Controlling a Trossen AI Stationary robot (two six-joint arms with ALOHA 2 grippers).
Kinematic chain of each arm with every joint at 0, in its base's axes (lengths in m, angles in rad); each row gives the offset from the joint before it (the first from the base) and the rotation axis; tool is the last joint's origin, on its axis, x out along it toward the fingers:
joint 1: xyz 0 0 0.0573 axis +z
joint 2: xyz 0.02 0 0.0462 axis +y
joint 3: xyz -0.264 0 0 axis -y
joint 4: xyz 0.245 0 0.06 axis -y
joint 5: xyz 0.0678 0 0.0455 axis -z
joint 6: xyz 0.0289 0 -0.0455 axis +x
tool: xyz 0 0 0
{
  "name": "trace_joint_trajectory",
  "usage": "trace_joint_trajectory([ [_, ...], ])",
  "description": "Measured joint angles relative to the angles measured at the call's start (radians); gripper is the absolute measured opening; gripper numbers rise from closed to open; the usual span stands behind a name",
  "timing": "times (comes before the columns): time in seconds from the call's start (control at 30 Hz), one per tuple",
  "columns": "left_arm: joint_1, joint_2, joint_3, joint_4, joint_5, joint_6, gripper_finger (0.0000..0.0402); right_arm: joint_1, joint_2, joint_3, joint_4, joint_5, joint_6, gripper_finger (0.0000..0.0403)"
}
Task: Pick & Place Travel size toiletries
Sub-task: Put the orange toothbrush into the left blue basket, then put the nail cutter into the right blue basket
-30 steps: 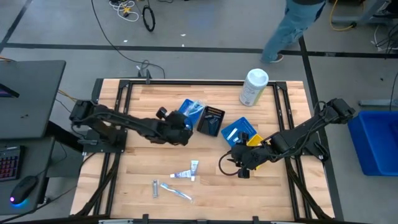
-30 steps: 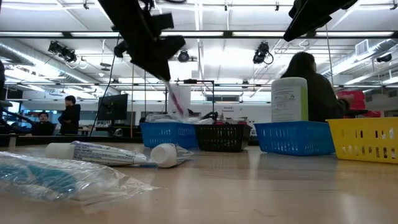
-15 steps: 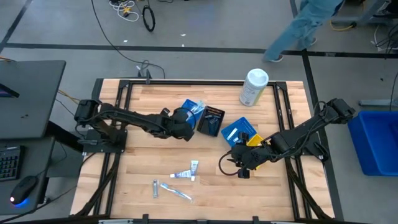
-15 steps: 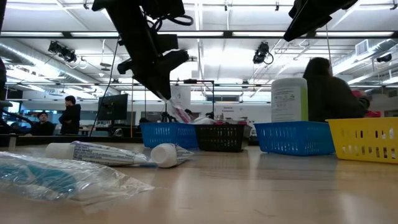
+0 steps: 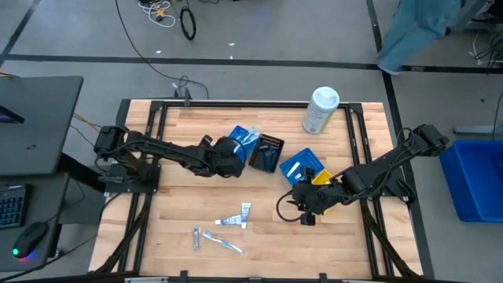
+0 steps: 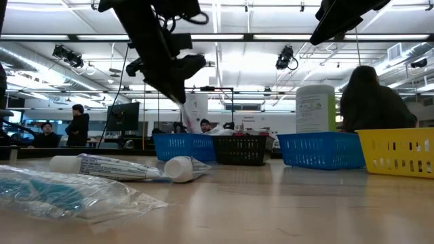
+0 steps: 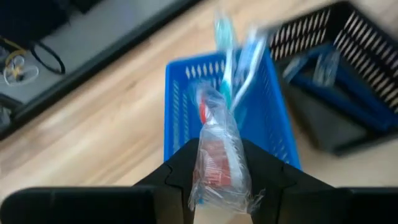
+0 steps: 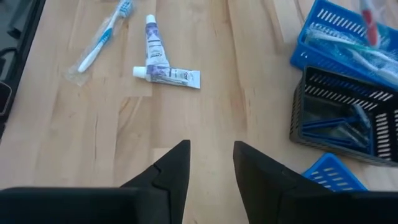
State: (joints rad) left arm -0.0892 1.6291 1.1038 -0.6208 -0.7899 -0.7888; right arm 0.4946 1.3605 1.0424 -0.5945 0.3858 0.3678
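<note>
The left gripper (image 7: 219,177) is clenched on a wrapped toothbrush (image 7: 219,149), its clear sleeve pinched between the two dark fingers, and it hangs right over the blue tray (image 7: 184,106) at the centre of the left wrist view. In the high view that same gripper (image 5: 229,156) sits just left of centre, beside the blue tray (image 5: 237,135) and the black tray (image 5: 267,152). The tray already holds a few toothbrushes (image 7: 239,59) lying lengthwise, so to my eye the thing to do is come down low, line the brush up along the tray's length, and let go only once its tip is inside the wall, or the slippery wrap may hang on the rim. The right gripper (image 5: 302,208) waits lower right of centre with its fingers apart and nothing between them. Two tubes (image 5: 236,216) and a loose brush (image 5: 222,242) lie at lower centre on the table (image 5: 181,189), awaiting collection.
</note>
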Motion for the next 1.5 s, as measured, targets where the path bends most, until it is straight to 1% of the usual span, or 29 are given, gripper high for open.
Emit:
trace_joint_trajectory([
  [0.1, -0.011, 0.0, 0.0, 0.044, -0.047, 0.007, 0.0105, 0.0, 0.0, 0.0, 0.0, -0.001, 0.023, 0.0131],
  [0.37, -0.009, 0.01, 0.0, 0.059, -0.054, -0.012, 0.0102, 0.0, 0.0, 0.0, 0.0, -0.004, 0.025, 0.0133],
  [0.43, -0.008, 0.01, 0.0, 0.06, -0.04, -0.012, 0.0104, 0.0, 0.0, 0.0, 0.0, -0.004, 0.025, 0.0131],
  [0.57, -0.003, 0.009, 0.0, 0.052, 0.035, 0.015, 0.0115, 0.0, 0.0, 0.0, 0.0, -0.005, 0.025, 0.0129],
  [0.77, 0.009, 0.009, 0.0, 0.042, 0.092, 0.043, 0.0152, 0.0, 0.0, 0.0, 0.0, -0.005, 0.025, 0.0129],
  [0.97, 0.049, 0.009, 0.0, -0.064, 0.086, 0.01, 0.0188, 0.0, 0.0, 0.0, 0.0, -0.005, 0.042, 0.013],
  [1.17, 0.06, 0.009, 0.0, -0.034, 0.16, 0.07, 0.0201, 0.0, 0.006, 0.0, 0.006, -0.004, 0.042, 0.013],
  [1.27, 0.057, 0.009, 0.0, 0.004, 0.155, 0.111, 0.0201, 0.0, 0.029, 0.0, 0.024, -0.004, 0.04, 0.0138],
  [1.37, 0.057, 0.009, 0.0, 0.059, 0.161, 0.144, 0.0202, 0.0, 0.069, 0.0, 0.037, -0.005, 0.038, 0.0156],
  [1.43, 0.052, 0.009, 0.0, 0.115, 0.192, 0.169, 0.0201, 0.0, 0.095, 0.0, 0.037, -0.01, 0.036, 0.0173],
  [1.5, 0.041, 0.009, 0.0, 0.173, 0.237, 0.209, 0.0198, 0.0, 0.121, 0.0, 0.035, -0.036, 0.036, 0.0192],
])
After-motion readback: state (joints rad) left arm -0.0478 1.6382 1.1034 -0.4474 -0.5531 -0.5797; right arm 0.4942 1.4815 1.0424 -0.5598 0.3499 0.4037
